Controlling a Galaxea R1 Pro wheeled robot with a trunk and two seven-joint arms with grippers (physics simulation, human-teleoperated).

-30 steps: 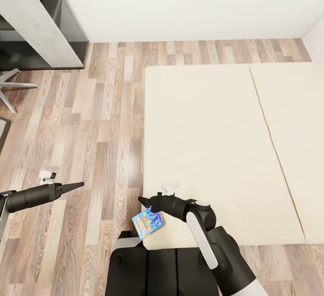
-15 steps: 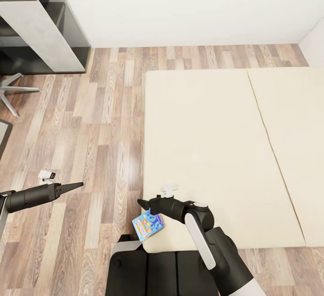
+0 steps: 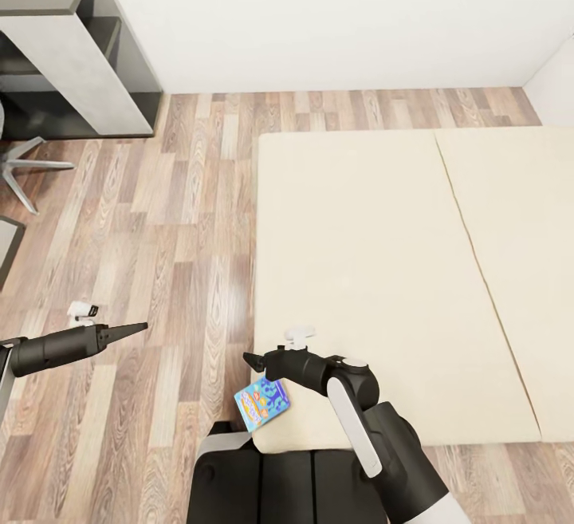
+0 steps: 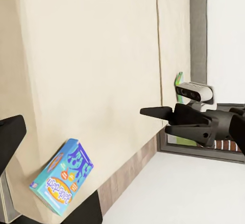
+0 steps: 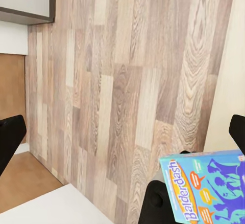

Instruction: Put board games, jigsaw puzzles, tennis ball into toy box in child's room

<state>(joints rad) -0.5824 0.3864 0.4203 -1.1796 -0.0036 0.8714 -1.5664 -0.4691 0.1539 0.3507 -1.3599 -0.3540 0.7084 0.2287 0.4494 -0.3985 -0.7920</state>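
– While the robot stands at the foot corner of the bed [image 3: 359, 253], where is the board game [image 3: 261, 403]?

– Location: on the beige mattress, at the corner nearest the robot's base, close to the edge that faces the wood-plank floor [image 3: 175, 229]. Identification: blue box, printed face up; the right wrist view reads "Balderdash" on it [image 5: 209, 188]. The left wrist view shows it lying flat [image 4: 61, 183]. Whether one corner overhangs the mattress edge cannot be determined.

– Status of the right gripper [image 3: 249, 360]?

– Position: above the same mattress corner, just beside the box, arm bent at the elbow. Its fingers [image 5: 10, 142] are spread wide in the right wrist view, one on each side of the frame, with nothing between them. The box is not gripped.

– Is the gripper touching the box?

– Contact cannot be confirmed. From the head view the tip sits just beyond the box's far edge.

– Status of the left gripper [image 3: 143, 325]?

– Position: out over the floor, well apart from the bed, arm roughly level and pointing towards the mattress. One of its fingers [image 4: 10, 137] sits far off the centre line in the left wrist view, so the fingers are parted and carry nothing.

– Other items?

– Reference only: a grey shelf unit [image 3: 72, 37] against the white wall, and chair legs [image 3: 24, 165] on the floor beside it. The mattress is in two sections with a seam between them.
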